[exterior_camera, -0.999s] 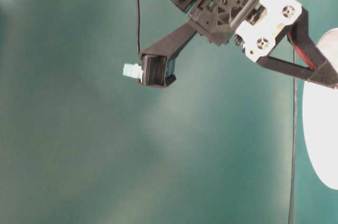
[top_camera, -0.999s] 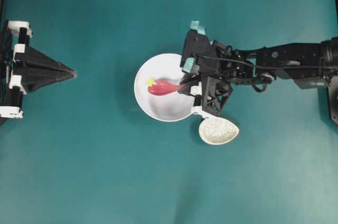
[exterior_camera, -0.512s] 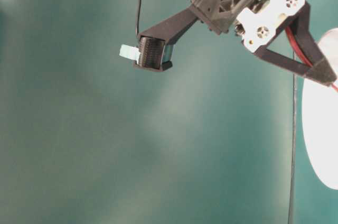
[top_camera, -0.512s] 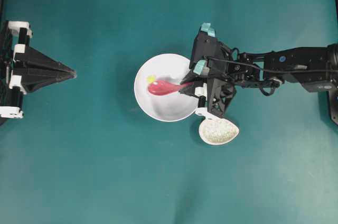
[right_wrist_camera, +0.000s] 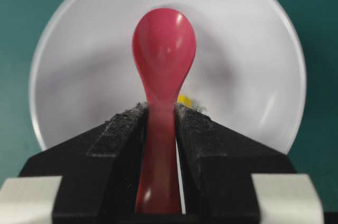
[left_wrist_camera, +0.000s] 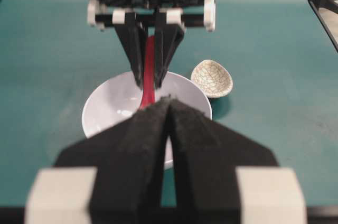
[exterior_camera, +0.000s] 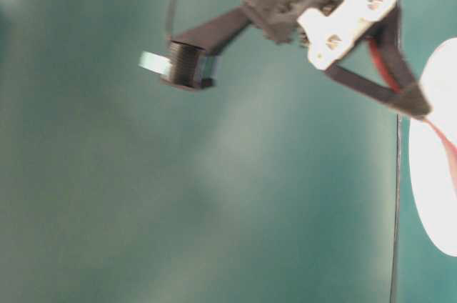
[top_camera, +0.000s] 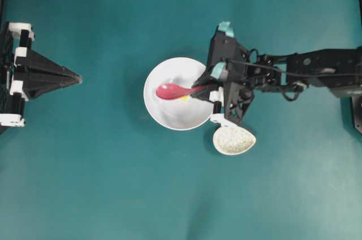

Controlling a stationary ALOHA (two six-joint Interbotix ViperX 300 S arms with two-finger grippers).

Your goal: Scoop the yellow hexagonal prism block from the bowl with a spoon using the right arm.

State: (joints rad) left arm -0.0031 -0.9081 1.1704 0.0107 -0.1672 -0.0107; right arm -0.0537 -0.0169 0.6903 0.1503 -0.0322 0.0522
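A teal table (top_camera: 102, 172) is carrying everything here. In the overhead view a round white bowl (top_camera: 169, 116) is sitting directly on it, a little left of the middle. A small speckled spoon rest (top_camera: 233, 140) is lying on the table too, just beside the bowl at its lower right. The two dishes are looking very close, but I cannot tell if they are touching. In the left wrist view the rest (left_wrist_camera: 212, 78) is standing right of the bowl (left_wrist_camera: 105, 113).

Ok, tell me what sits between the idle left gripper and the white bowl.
Nothing: in the overhead view only bare teal table surface lies between the left gripper and the bowl.
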